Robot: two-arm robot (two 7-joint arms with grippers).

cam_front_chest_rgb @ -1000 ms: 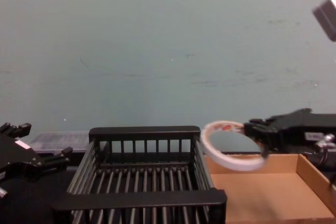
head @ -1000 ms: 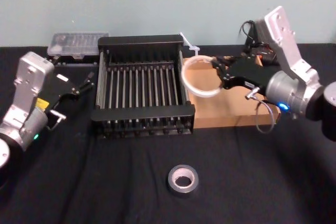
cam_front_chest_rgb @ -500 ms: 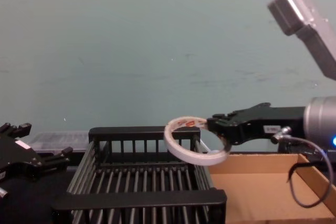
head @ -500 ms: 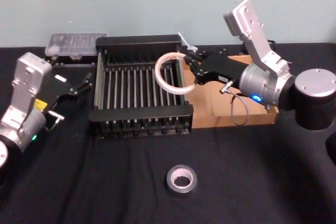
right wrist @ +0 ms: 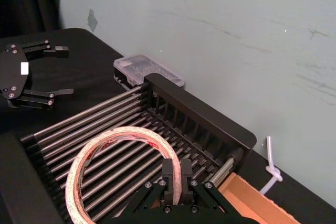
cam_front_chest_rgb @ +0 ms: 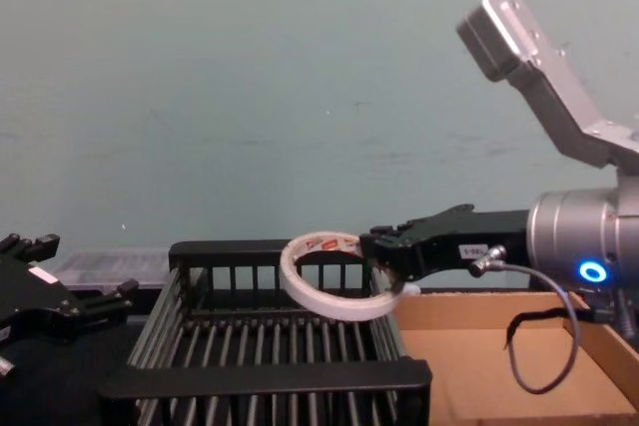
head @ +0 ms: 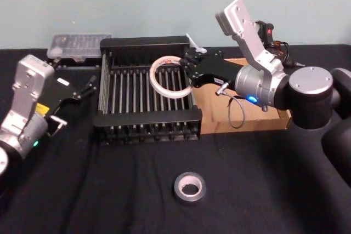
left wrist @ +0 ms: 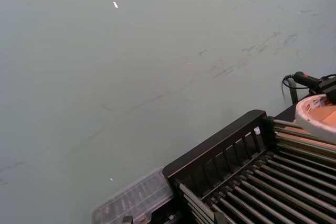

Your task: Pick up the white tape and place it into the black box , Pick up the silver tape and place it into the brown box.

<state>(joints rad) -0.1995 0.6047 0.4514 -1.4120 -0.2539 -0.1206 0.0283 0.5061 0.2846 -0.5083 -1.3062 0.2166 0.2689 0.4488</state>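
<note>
Head view: the right gripper (head: 189,73) reached in from the right, its black fingers clenched on the rim of the whitish, translucent roll of tape (head: 169,77). The roll hung tilted above the right part of the black slatted crate (head: 147,118), clear of the bars. It was a thin ring with a pale edge and a wide open hole. The shallow brown cardboard tray (head: 258,118) sat against the crate's right side, partly covered by the right arm. The small dark grey roll with a silvery top face (head: 190,188) lay flat on the black bench near the front edge, well apart from both boxes. The left gripper (head: 82,89) rested idle at the bench's left edge, fingers spread, holding nothing. A clear plastic case (head: 79,44) lay behind the crate's rear left corner.

Left wrist view: the crate's barred rear wall (left wrist: 220,153) and the pale roll (left wrist: 316,120) over its far side.

Right wrist view: both fingers (right wrist: 169,181) pinched the roll's wall (right wrist: 94,158); reddish print showed inside the ring.

Chest view: the roll (cam_front_chest_rgb: 324,279) sat level with the crate's rear rim (cam_front_chest_rgb: 272,252), above the bars.
</note>
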